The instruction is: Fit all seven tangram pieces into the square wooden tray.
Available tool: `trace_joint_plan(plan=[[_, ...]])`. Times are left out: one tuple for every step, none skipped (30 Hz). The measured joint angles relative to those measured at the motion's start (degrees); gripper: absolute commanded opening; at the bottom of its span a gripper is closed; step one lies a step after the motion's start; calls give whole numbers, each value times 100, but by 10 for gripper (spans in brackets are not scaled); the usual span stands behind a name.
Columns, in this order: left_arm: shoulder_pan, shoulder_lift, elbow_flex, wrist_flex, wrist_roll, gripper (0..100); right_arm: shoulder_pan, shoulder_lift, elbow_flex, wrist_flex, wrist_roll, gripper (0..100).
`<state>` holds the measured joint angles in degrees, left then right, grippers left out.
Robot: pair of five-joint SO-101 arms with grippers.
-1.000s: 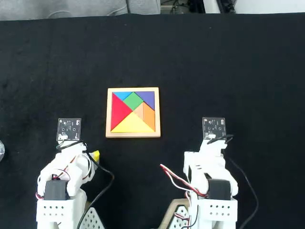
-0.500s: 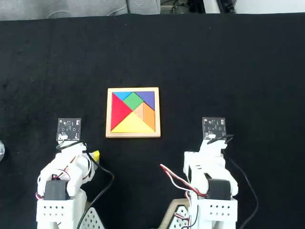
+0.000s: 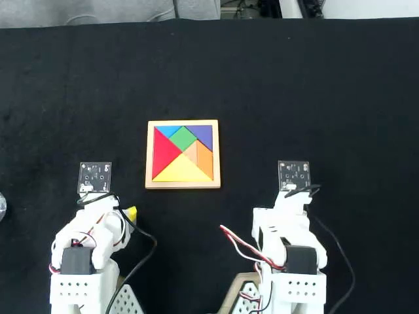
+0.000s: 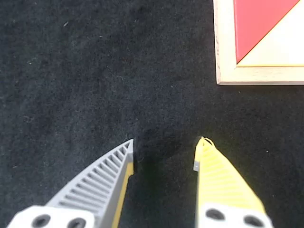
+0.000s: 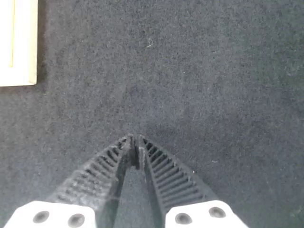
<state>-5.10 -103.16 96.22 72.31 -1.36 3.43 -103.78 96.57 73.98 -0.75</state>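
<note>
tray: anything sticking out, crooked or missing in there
Nothing stands out. The tray lies flat on the black cloth, its coloured pieces filling it with no visible gaps. The left pincer and right pincer are both empty, apart from it.

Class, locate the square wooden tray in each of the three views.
High view: wooden tray just left of centre.
Left wrist view: tray corner at the frame's edge, beyond the open left gripper.
Right wrist view: a strip of tray rim at the frame's edge, beyond the right gripper.
Shared landmark: the black cloth.
</note>
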Motion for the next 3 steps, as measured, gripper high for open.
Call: trace_joint_plan(plan=[[0, 0, 0, 0, 0, 210, 0, 0, 0, 0, 0, 12], [0, 0, 0, 0, 0, 210, 0, 0, 0, 0, 0, 12], [0, 0, 0, 0, 0, 210, 0, 0, 0, 0, 0, 12]])
